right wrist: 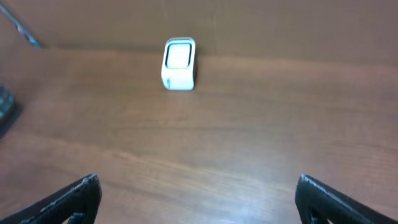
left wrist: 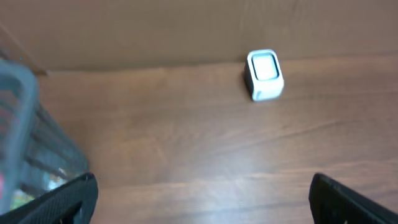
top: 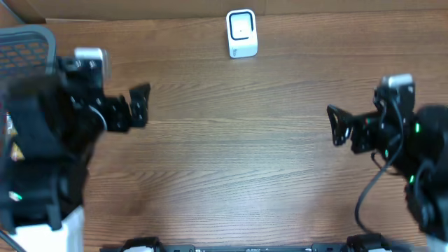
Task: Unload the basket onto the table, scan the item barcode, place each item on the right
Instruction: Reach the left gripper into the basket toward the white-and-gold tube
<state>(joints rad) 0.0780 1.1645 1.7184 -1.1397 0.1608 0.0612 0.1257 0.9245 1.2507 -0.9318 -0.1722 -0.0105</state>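
The left gripper point(top: 142, 106) and right gripper point(top: 337, 126) are hanging wide apart, empty, facing the scanner point(top: 241, 33). The item is probably lying in the blurred basket point(top: 31, 35) at left; the left arm should be grasping it with the barcode left exposed.

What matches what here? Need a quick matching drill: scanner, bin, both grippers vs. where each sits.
Things:
1. white scanner
2. grey bin
3. left gripper
4. right gripper

Places on the table:
A. over the right side, open, holding nothing
B. far edge, middle
C. far left corner
D. over the left side, open, holding nothing

Pairs: 1-B, 2-C, 3-D, 4-A
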